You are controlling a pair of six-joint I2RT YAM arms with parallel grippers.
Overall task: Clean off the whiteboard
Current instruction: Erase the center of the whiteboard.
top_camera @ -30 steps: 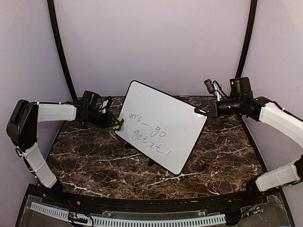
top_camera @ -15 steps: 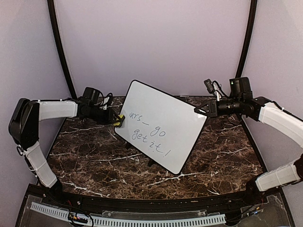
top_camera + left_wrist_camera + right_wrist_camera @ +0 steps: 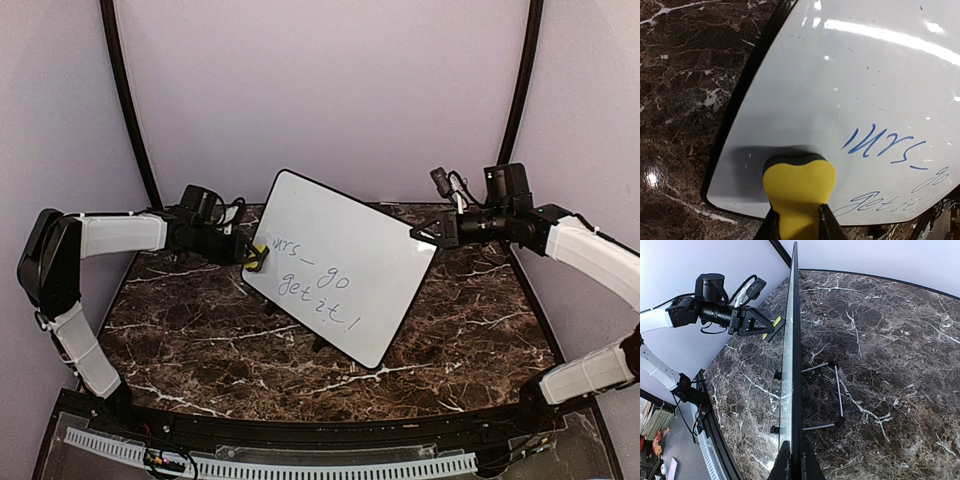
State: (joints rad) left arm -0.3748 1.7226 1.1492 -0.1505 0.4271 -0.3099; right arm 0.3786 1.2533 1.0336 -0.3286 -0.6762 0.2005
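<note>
My left hand (image 3: 250, 257) is pinched on a yellow eraser (image 3: 799, 187), one finger on each side of the block. The eraser's rounded end sticks out ahead of the fingers. That end sits at the face of the whiteboard (image 3: 340, 265), close to the board's rounded corner. It looks like it is touching, with a dark shadow tight around it in the left wrist view.

The blue writing (image 3: 885, 147) is on the board face, just beyond the eraser tip and off to the right of my left hand. There are a few short scrawled lines, all intact. The patch right around the eraser has no ink.

My right hand (image 3: 420, 233) is clamped on the whiteboard's black frame at the far side from my left hand. In the right wrist view the board runs edge-on straight out from between the fingers (image 3: 781, 467), which are pressed onto the thin edge.

The board stands tilted on the table (image 3: 200, 330), held by my right hand and leaning back. Its wire stand (image 3: 835, 395) is behind it, to the right of the edge in the right wrist view, with its feet on the dark marble top.

From my right hand I can see the left hand (image 3: 762, 326) across the board, with the yellow tip against the face side.
</note>
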